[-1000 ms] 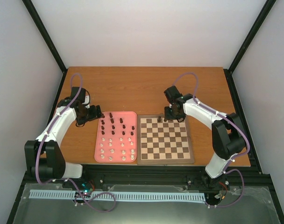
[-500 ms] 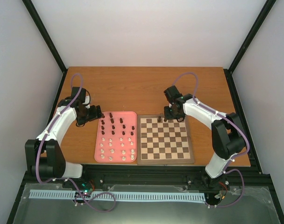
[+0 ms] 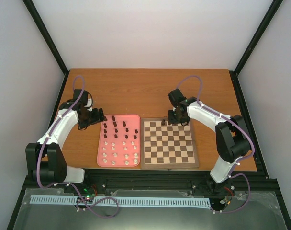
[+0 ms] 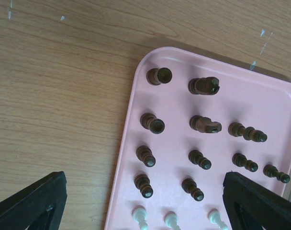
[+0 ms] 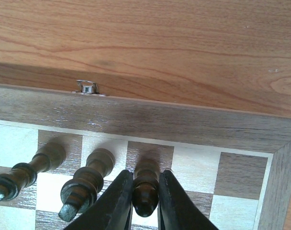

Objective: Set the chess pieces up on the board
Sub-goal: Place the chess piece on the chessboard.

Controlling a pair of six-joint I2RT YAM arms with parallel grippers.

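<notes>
The board (image 3: 169, 164) lies right of centre, with three dark chess pieces (image 3: 163, 122) upright in its far row. In the right wrist view two of them (image 5: 85, 184) stand free. The third dark piece (image 5: 146, 191) stands on a dark square with my right gripper (image 5: 146, 175) shut on it, both fingers against its sides. The other chess pieces, dark (image 4: 203, 123) and cream-white (image 4: 172, 220), stand on the pink tray (image 4: 136, 76). My left gripper (image 4: 143, 179) hangs wide open above the tray's far left corner and holds nothing.
The pink tray (image 3: 101, 143) lies directly left of the board, the two almost touching. A small metal clasp (image 5: 87, 87) sits on the board's far edge. Bare wooden table (image 3: 145, 91) stretches beyond both. Black frame posts stand at the table's corners.
Almost nothing: the right arm has shifted very slightly while its gripper stays at the board's far row. The left arm has not moved.
</notes>
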